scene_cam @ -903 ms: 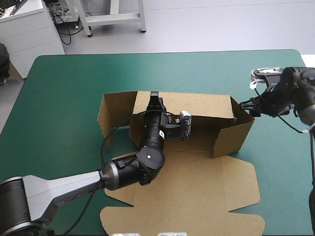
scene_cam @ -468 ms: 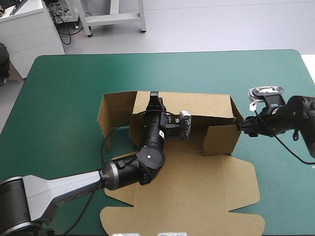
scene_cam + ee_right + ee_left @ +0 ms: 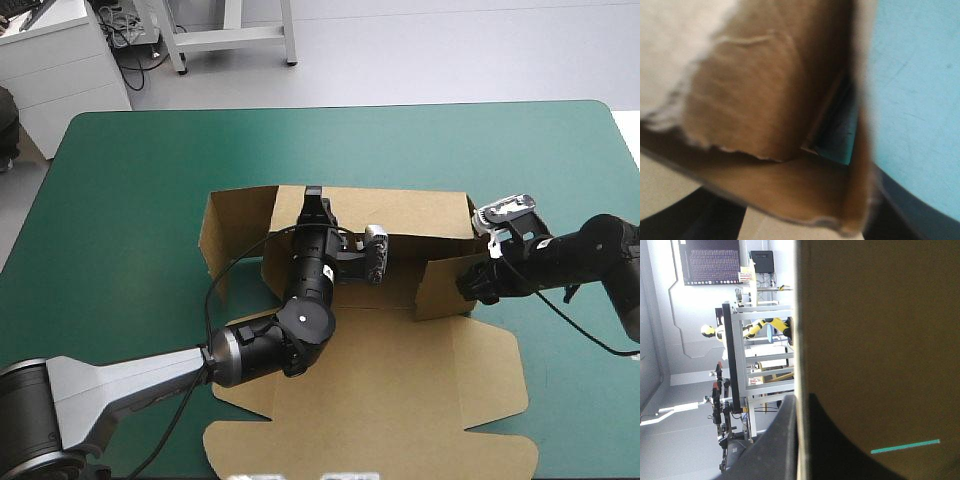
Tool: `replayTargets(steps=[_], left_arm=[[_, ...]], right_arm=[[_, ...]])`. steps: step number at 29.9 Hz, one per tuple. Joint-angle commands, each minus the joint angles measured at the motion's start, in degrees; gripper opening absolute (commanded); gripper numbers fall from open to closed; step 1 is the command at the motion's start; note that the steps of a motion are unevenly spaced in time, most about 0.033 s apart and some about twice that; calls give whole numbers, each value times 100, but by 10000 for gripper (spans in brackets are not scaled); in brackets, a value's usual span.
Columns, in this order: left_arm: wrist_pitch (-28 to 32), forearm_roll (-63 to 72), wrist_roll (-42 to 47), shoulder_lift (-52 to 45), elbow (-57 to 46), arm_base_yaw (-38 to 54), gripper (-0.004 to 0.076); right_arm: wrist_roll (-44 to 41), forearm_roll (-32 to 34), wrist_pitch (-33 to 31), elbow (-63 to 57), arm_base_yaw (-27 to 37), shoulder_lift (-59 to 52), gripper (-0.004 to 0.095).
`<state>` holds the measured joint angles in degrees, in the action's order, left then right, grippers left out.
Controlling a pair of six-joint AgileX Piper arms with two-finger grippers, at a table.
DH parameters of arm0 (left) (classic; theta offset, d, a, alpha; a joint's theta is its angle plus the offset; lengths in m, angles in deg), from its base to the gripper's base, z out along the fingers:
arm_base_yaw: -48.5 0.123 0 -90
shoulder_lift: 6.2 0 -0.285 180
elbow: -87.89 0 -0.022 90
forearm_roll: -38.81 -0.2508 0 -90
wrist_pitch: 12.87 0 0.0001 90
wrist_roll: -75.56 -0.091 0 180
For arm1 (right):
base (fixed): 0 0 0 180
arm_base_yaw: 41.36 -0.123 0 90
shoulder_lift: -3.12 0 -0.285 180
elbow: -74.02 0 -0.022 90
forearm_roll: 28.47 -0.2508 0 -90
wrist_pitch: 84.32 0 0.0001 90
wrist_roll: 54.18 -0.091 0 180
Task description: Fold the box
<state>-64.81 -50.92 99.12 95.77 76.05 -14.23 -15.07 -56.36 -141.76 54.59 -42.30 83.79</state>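
Right gripper (image 3: 467, 287) has pushed the box's (image 3: 400, 380) three-o'clock flap (image 3: 443, 283) inward, its jaws' state untellable, left gripper's (image 3: 314, 193) jaws clamped on the twelve-o'clock wall (image 3: 420, 210).

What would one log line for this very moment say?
step: raising walls | box: far wall up, lid flat | left gripper: jaws shut on far wall | right gripper: at right end flap, angled inward

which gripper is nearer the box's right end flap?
Right. The right gripper is at that flap; the left gripper is shut on the box at its far wall, near the middle.
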Motion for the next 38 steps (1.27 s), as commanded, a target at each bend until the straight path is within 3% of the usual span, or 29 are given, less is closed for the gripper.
replayTargets(steps=[1, 7, 11, 19, 29, 38], left_arm=[[-253, -385, 88, -240, 158, -26, -32], [-253, -385, 88, -240, 158, -26, -32], [-253, -385, 88, -240, 158, -26, -32], [-253, -385, 88, -240, 158, -26, -32], [-253, -372, 88, -240, 158, -26, -32], [-263, -344, 184, -240, 158, -26, -32]], right_arm=[[529, -608, 96, 52, 15, -170, 548], [701, -658, 232, -167, 15, -160, 551], [1071, -1105, 351, -446, 15, -160, 551], [1080, -1501, 1107, -898, 4, -160, 551], [1626, -2484, 1948, -1411, -4, -350, 551], [1756, -2919, 3939, -2068, -1095, -913, 548]])
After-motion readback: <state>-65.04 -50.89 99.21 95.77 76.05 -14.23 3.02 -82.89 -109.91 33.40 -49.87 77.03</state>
